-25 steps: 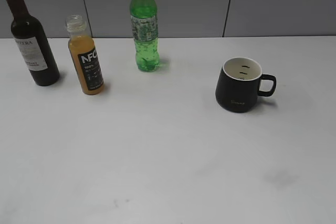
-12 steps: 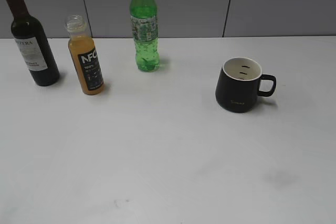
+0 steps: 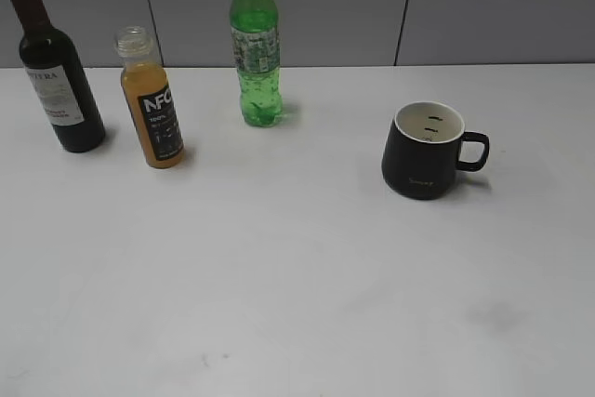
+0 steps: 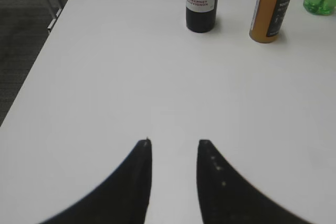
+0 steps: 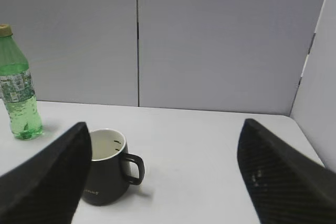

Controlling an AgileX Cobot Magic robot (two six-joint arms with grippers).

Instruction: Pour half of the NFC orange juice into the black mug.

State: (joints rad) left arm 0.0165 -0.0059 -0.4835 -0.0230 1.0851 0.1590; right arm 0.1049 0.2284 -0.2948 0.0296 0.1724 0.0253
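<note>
Juice bottle upright, neck up, perhaps leaning slightly; both claws agape.

Matt black mug; clear plastic NFC orange juice.

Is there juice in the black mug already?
No, the mug shows only its bare white inside, and the juice bottle stands far off, still full.

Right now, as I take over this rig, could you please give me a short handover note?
Left gripper: open, empty, above bare table, short of the bottles.
Right gripper: open wide, empty, facing the mug.
Juice: upright, uncapped, full, between the wine bottle and green bottle. Mug sits right, handle to the right, no juice visible inside.
Done: nothing.
Left: grasp juice, pour half into mug.
</note>
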